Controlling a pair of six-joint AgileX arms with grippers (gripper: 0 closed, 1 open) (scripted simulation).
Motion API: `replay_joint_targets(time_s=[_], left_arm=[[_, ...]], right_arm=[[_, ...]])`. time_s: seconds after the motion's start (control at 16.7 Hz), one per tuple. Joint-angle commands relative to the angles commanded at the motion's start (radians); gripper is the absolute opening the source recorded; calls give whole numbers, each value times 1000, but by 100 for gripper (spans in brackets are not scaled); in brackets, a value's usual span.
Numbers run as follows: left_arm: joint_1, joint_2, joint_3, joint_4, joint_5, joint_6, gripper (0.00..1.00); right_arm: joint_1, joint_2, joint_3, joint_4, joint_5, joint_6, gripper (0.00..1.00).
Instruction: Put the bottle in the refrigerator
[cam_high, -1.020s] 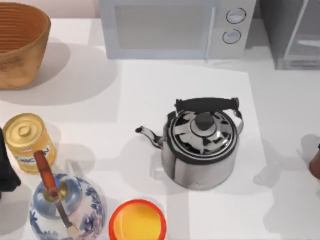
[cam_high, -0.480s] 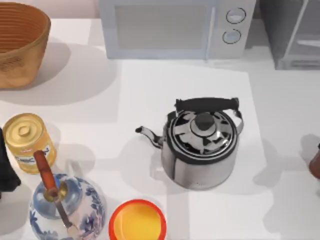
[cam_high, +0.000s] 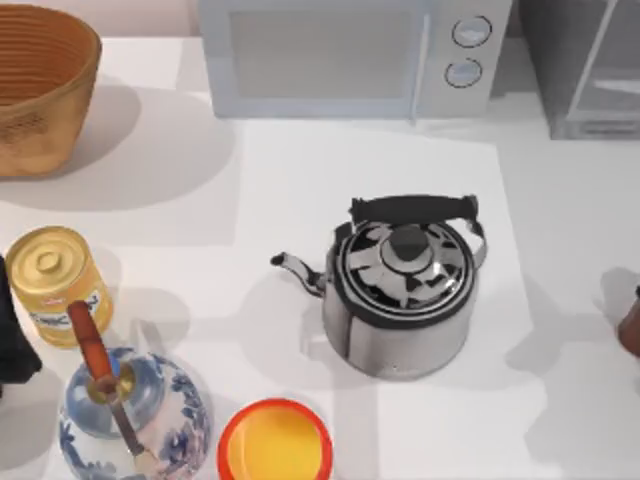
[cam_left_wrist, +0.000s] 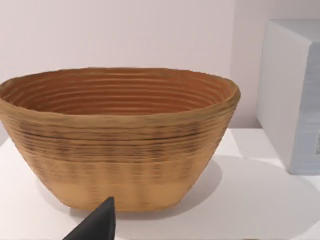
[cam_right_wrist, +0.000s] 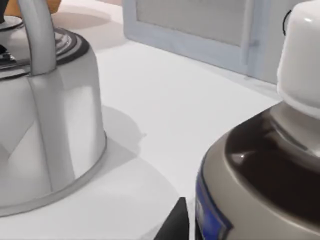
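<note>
Change since the earlier frame: none visible. The bottle (cam_high: 631, 325), a reddish-brown sliver at the table's right edge, has not visibly moved; all else on the table is unmoved.

My right gripper (cam_right_wrist: 172, 224) sits close against the bottle (cam_right_wrist: 260, 165), one dark fingertip showing beside its blue-labelled body and white cap. Whether my right jaws are clenched on the bottle or released I cannot tell. My left gripper (cam_left_wrist: 95, 225) hangs near the wicker basket (cam_left_wrist: 117, 137) at the far left, idle; one dark fingertip shows, and I cannot tell its jaw state either.

Outward from the right gripper: the steel kettle (cam_high: 403, 285) stands mid-table, to the bottle's left. The white microwave (cam_high: 350, 55) occupies the far centre. The refrigerator (cam_high: 590, 65) stands at the far right corner, door apparently ajar.

Assessment: the task is at an early stage. The bottle stands well apart from the refrigerator. Securing, carrying and placing it on the shelf remain.
</note>
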Motion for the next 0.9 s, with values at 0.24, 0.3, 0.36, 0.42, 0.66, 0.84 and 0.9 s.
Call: replay_joint_targets(time_s=[0.24,0.3,0.36,0.42,0.66,0.84,0.9], left_arm=[[0,0,0,0,0,0,100],[0,0,0,0,0,0,100],[0,0,0,0,0,0,100],[0,0,0,0,0,0,100],[0,0,0,0,0,0,100],[0,0,0,0,0,0,100],[0,0,0,0,0,0,100]], right_arm=[[-9,-66,63,-182,-46,-77,1],[-14,-86,86,-246,-62,-107,1],[-19,-107,112,-315,-80,-140,1],[-26,-128,140,-387,-99,-177,1],[-73,-200,255,-707,-170,-358,1],[-125,-234,330,-965,-214,-515,1],[-145,-243,353,-1052,-227,-569,1]])
